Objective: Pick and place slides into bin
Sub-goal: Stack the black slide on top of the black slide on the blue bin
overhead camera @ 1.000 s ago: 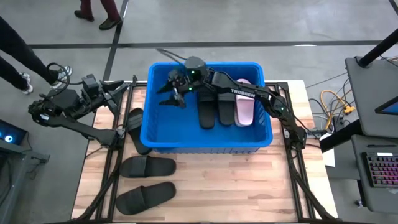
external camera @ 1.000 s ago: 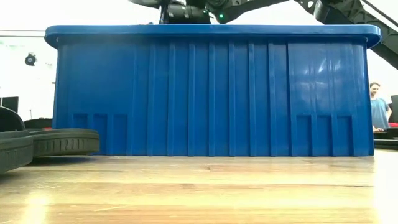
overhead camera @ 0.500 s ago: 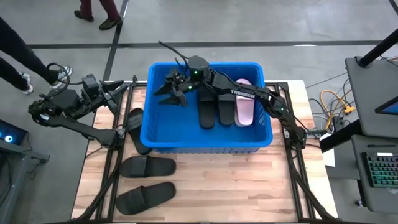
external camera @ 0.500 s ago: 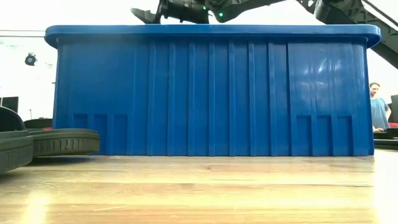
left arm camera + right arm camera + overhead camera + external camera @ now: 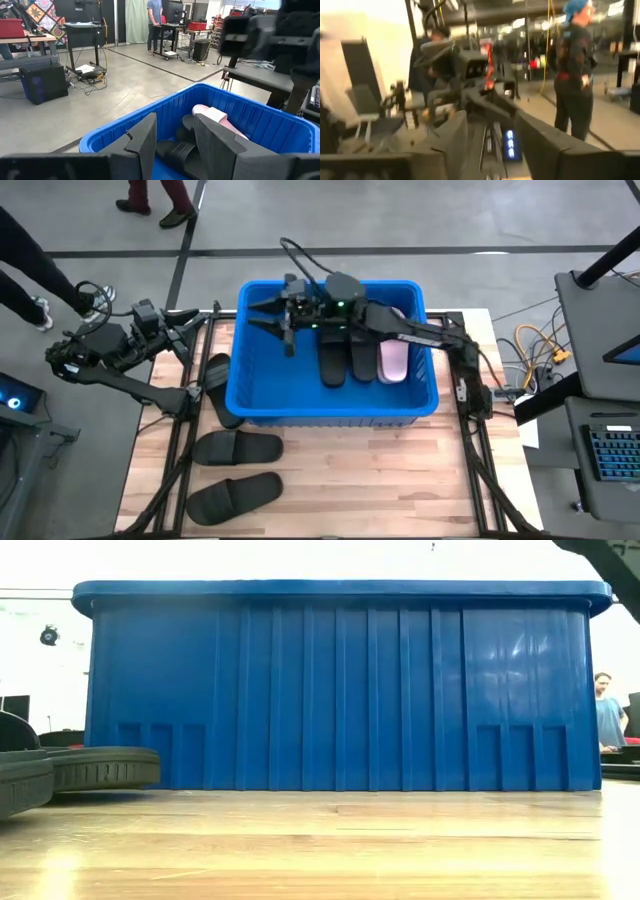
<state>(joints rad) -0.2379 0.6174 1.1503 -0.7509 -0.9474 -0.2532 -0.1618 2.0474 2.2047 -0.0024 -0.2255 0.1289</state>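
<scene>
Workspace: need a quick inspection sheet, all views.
Surface: wooden table, bare at the front right.
Job's things: blue bin holds two black slides and one pink slide; three black slides lie on the table outside it.
Clutter: nothing seen.
Grippers: right gripper open above the bin, empty; left gripper off the table's left edge, empty.
Cables: yellow and orange leads at right.
Surroundings: people on the floor beyond.

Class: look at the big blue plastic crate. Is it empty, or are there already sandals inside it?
Not empty. The blue plastic crate holds two black slide sandals and one pale pink slide sandal, lying side by side.
</scene>
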